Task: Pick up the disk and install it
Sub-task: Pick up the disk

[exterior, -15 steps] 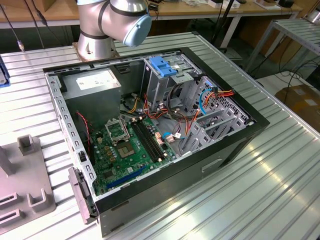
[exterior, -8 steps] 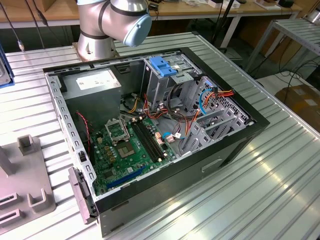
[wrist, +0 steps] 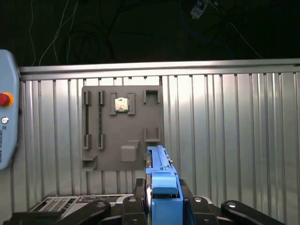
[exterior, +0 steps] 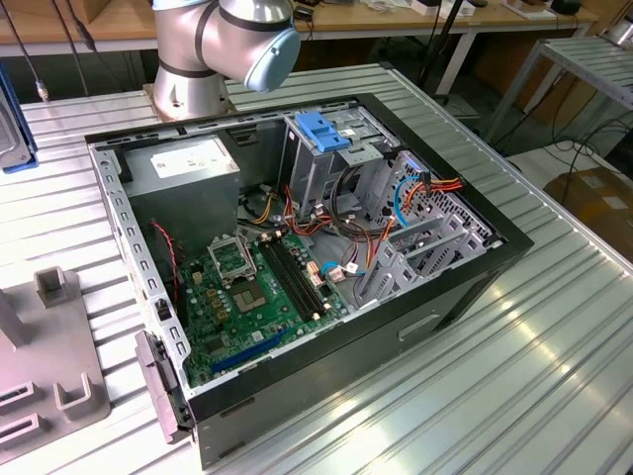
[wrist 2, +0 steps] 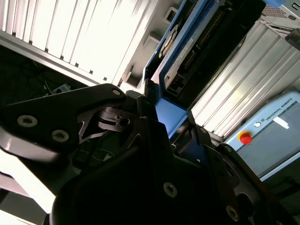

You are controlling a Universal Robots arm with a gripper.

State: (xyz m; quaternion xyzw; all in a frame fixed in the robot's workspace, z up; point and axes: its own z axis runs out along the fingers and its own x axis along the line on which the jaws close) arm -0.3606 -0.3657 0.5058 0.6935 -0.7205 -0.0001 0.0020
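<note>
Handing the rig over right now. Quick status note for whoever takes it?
Gripper: jaws shut on the disk, gripped at one end, with its blue side rail edge-on in the first wrist view.
Disk: held up off the ribbed table; the grey fixture plate lies beyond it in that view.
Computer case: open in the exterior view, with the drive cage and its blue handle inside.
Done: pickup.
Left: install. The disk is not yet in the case.
</note>
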